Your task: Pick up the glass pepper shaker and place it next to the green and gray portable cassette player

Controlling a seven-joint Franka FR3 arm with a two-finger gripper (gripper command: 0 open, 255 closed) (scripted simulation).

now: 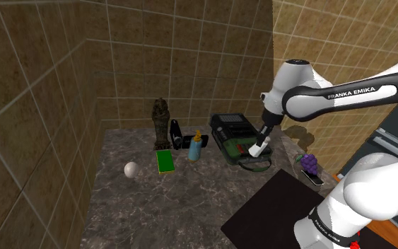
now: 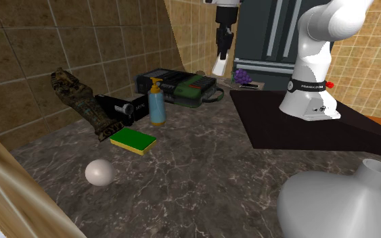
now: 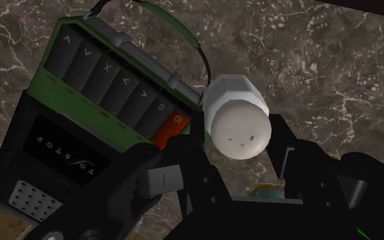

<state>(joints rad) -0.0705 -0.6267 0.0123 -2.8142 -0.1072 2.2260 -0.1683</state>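
Dark marbled counter [image 1: 190,205] set in a corner of brown tiled walls. Black stand [image 2: 304,128] sits on it, with the white arm [image 1: 346,92] reaching out over the far end. A big white vase [image 2: 331,206] is closest to the second exterior camera. The green and gray cassette player [image 1: 232,134] lies flat near the back wall. Beside it stands a blue pump bottle [image 2: 157,105], then a black case [image 2: 124,107] and a dark mummy-shaped statue [image 2: 80,101] that leans. A green sponge [image 2: 132,140] lies in front of those, and a pale ball [image 2: 99,173] sits further forward. Purple grapes [image 1: 308,162] sit past the stand. The gripper [image 3: 238,136] has its jaws clamped on the pepper shaker [image 3: 234,112], drawn plain white. The shaker is held off the counter, just by the player's button-end corner.
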